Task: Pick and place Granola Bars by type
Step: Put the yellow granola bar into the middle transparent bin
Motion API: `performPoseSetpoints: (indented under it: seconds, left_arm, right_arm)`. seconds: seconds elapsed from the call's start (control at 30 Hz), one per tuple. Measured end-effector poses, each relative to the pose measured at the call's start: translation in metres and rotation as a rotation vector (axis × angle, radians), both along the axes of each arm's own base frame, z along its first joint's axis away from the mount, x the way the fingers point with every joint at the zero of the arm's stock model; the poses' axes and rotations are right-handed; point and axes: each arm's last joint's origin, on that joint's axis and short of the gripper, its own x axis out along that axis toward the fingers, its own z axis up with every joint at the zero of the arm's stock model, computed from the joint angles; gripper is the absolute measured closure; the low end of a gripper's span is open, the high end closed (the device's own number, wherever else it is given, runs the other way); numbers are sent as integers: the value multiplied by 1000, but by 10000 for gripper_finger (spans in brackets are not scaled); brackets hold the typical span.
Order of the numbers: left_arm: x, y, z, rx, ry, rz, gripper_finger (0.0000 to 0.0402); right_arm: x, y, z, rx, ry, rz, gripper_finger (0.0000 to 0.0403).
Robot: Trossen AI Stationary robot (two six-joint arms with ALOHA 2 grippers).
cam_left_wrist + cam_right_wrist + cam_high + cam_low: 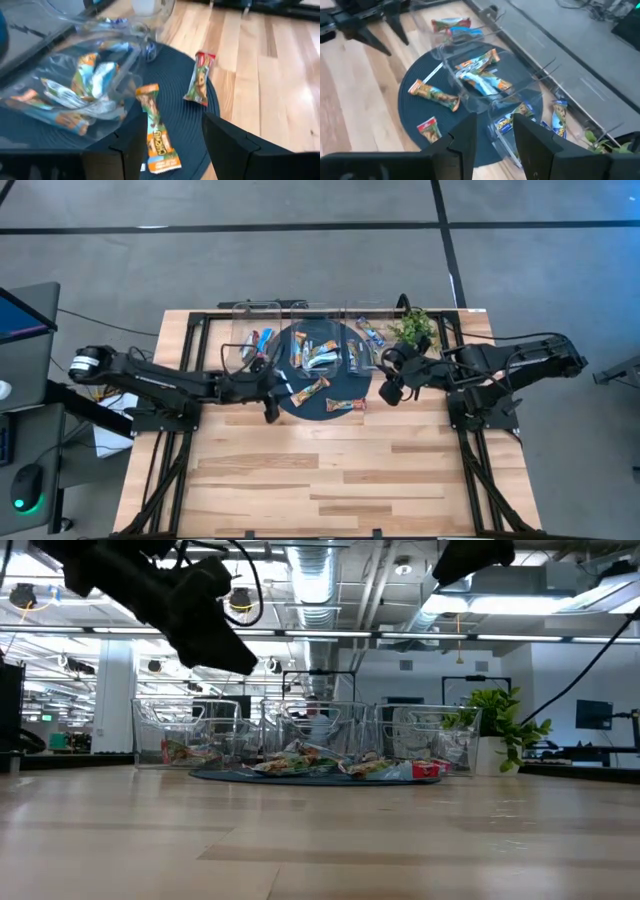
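Note:
On a dark round mat (pixel 330 395) lie two loose Granola Bars, an orange-and-green one (pixel 312 390) and a red one (pixel 345 404). More bars, blue-white and orange (pixel 480 75), lie in a clear bin (pixel 320 350) standing on the mat. My left gripper (pixel 172 125) is open and hangs above the mat's left part. The orange-and-green bar (pixel 157 130) shows between its fingers, flat on the mat below them. My right gripper (pixel 494 122) is open with nothing in it, above the mat's right edge near the clear bin (pixel 485 80).
More clear bins (pixel 255 320) (pixel 372 320) stand along the table's far edge, with bars inside (pixel 262 340) (pixel 370 332). A small green plant (pixel 415 328) stands at the far right, close to my right arm. Bare wood (pixel 330 480) fills the near half of the table.

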Motion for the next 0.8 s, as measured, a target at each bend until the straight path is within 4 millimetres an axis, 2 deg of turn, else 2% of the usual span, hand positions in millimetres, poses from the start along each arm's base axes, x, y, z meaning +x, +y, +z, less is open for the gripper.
performPoseSetpoints:
  seconds: [0.3, 0.47, 0.8]
  left_arm:
    - [38, -8, -43, -28, 38, 4, 220]
    - [58, -10, -55, 16, 82, 53, 220]
    - [70, -11, -75, 21, 147, 100, 220]
  right_arm:
    - [-1, 0, -1, -13, 33, 27, 283]
    - [-3, 5, -2, -8, 51, 56, 283]
    - [-4, 14, -3, 11, 37, 74, 283]
